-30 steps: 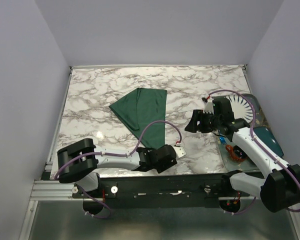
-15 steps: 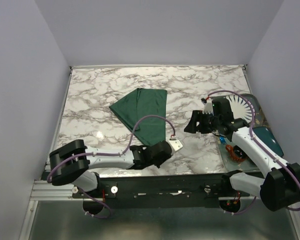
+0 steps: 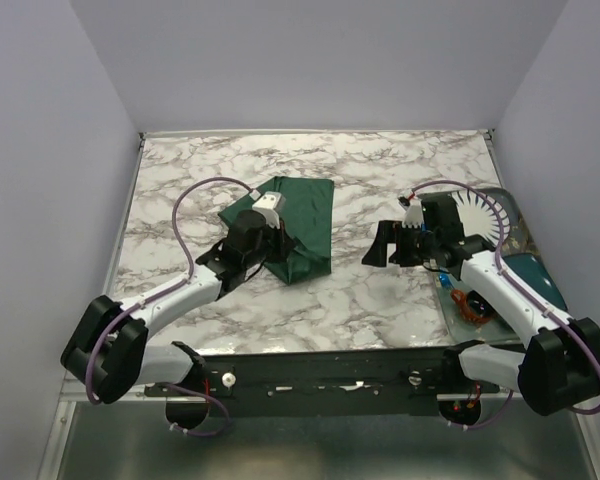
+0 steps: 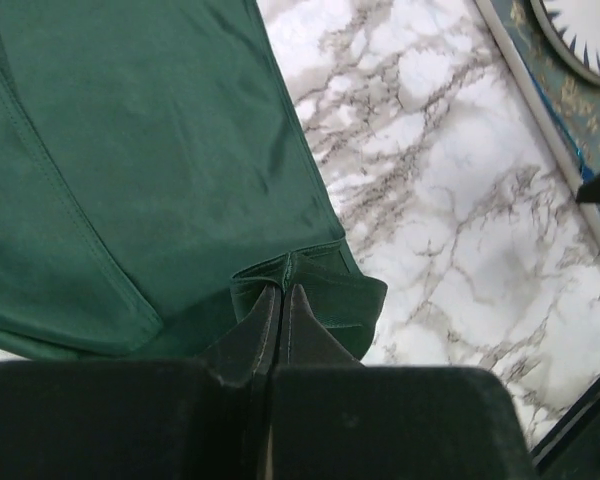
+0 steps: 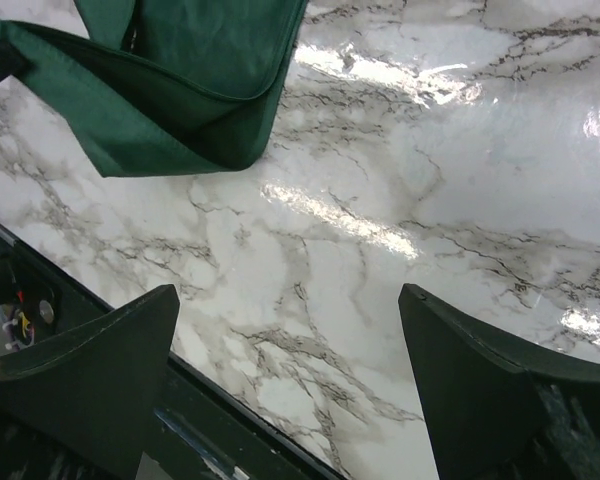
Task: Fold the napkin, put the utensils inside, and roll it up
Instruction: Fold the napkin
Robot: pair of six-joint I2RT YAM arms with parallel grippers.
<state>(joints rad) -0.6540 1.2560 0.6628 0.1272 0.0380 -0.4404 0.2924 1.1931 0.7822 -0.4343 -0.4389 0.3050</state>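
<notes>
I'm on the folding step. The napkin [image 3: 302, 222] lies a little left of the worktop's middle, toward the far edge, already doubled over on itself. My left gripper [image 4: 282, 292] has its fingers pressed together on a small puckered fold at the cloth's edge, with bare marble just beside it. My right gripper [image 5: 288, 295] hangs over bare marble between the napkin and the tray [image 3: 513, 212] at the right edge, its fingers spread wide and holding nothing. I can't pick out the fork in any view, so I assume it sits somewhere by the white plate [image 3: 480, 208] and the teal dish [image 3: 536, 278]. Next, I think I should carry the pinched edge across the cloth, keeping it low so the layer below isn't dragged, then let go once the edges line up. The right arm looks free to pin the cloth or go for the fork
</notes>
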